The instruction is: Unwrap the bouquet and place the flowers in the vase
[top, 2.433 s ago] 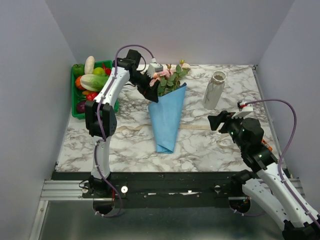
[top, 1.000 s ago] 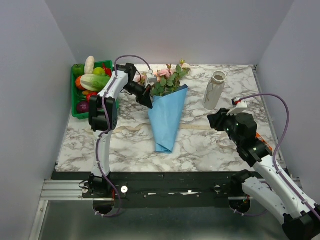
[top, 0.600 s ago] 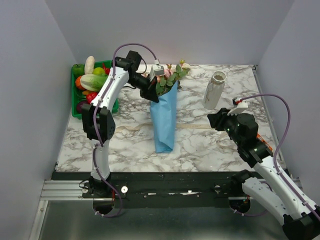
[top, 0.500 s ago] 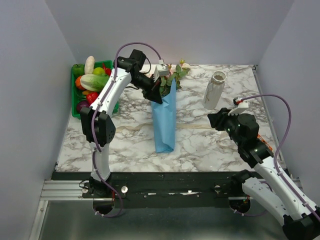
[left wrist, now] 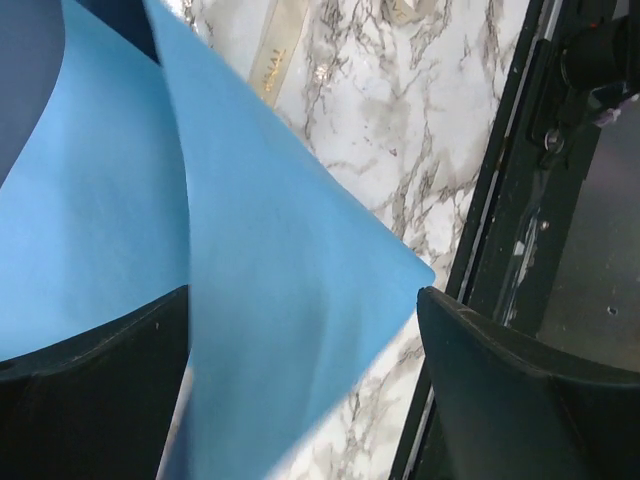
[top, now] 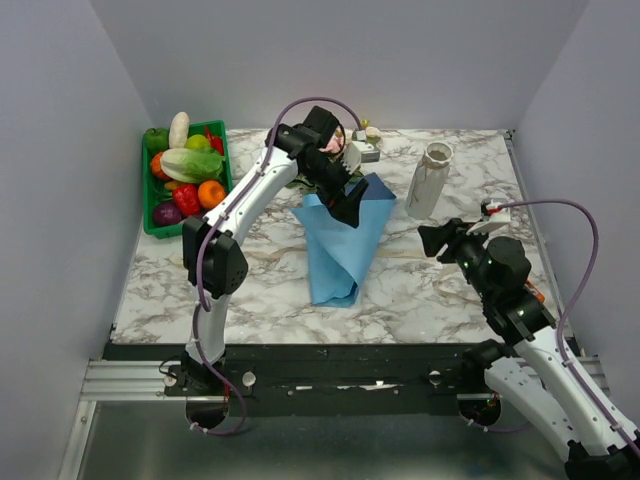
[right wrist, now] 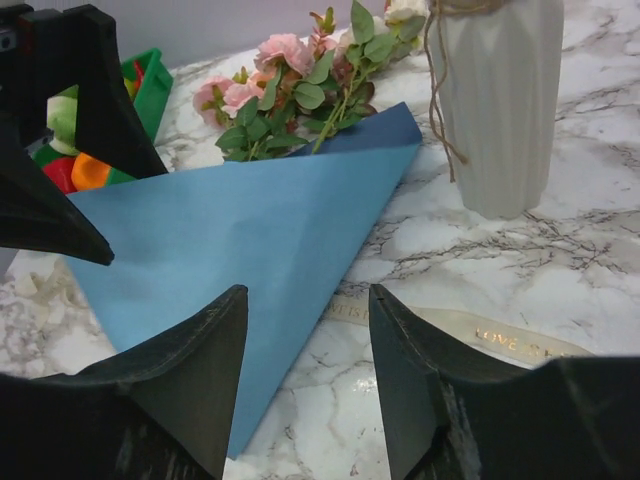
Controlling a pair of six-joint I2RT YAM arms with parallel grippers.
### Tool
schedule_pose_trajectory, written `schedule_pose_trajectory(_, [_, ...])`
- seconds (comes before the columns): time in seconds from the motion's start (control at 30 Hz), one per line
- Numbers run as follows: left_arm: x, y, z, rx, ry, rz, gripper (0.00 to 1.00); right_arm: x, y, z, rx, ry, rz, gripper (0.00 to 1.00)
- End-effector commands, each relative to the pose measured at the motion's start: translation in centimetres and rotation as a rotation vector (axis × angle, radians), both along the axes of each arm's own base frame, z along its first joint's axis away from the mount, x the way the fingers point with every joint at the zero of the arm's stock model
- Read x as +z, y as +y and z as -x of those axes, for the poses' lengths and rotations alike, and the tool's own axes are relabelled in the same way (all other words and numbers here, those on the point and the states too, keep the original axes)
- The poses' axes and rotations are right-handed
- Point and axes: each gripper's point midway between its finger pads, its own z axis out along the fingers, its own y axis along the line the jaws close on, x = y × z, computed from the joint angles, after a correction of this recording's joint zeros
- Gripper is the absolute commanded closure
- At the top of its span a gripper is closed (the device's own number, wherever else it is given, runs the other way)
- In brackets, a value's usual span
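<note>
At mid-table, the wrapping step is under way. Left gripper point(top: 352, 207) hovers over the thin, smooth blue paper sheet point(top: 345, 250), jaws wide, the sheet loose between them. Right gripper point(right wrist: 305, 330) is spread and empty. Flowers point(right wrist: 290, 85) lie on the sheet's far end, left of the ribbed matte vase point(right wrist: 495, 110). Likely next: pinch the sheet's top edge and fold it over the flowers.

Top view: shot from above and behind arm bases, tilted down, whole marble table point(top: 460, 160) covered. Left wrist view: held very close over blue paper sheet point(left wrist: 280, 300), aimed down toward table's near edge. Right wrist view: set low near tabletop, faced across toward vase point(right wrist: 495, 110) and flowers point(right wrist: 290, 70). Sheet shared by all three views.
</note>
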Motion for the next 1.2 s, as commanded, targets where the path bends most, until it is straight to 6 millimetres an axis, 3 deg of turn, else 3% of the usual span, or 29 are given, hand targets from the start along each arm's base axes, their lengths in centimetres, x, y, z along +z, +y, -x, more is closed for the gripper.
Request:
schedule_pose_trajectory(0.0, [0.1, -2.6, -0.5, 0.043, 0.007, -0.012, 0.01, -0.2, -1.4, 0.1, -0.091, 0.007, -0.048, 0.36])
schedule_pose_trajectory(0.2, [2.4, -6.0, 1.7, -0.035, 0.052, 0.042, 0.01, 0.1, -1.8, 0.4, -0.118, -0.002, -0.088, 0.34])
schedule_pose_trajectory(0.33, [3.1, -6.8, 3.2, -0.073, 0.055, 0.074, 0.01, 0.7, -2.0, 0.7, -0.129, -0.010, -0.135, 0.33])
schedule_pose_trajectory(0.6, [1.7, -4.2, 2.9, -0.030, -0.007, -0.002, 0.01, 2.9, -0.9, 1.4, -0.067, -0.028, -0.181, 0.28])
schedule_pose_trajectory(0.73, [2.5, -3.5, 2.8, 0.003, -0.016, 0.019, 0.01, 4.6, -0.8, 1.6, -0.049, -0.052, -0.191, 0.27])
schedule_pose_trajectory(0.97, [7.0, -6.3, 4.5, -0.062, 0.041, 0.175, 0.01, 4.1, -0.9, 1.7, -0.071, -0.031, -0.239, 0.27])
schedule_pose_trajectory(1.17, [10.1, -9.5, 8.6, -0.218, 0.116, 0.323, 0.01, 4.0, -2.4, 2.6, -0.125, -0.046, -0.240, 0.26])
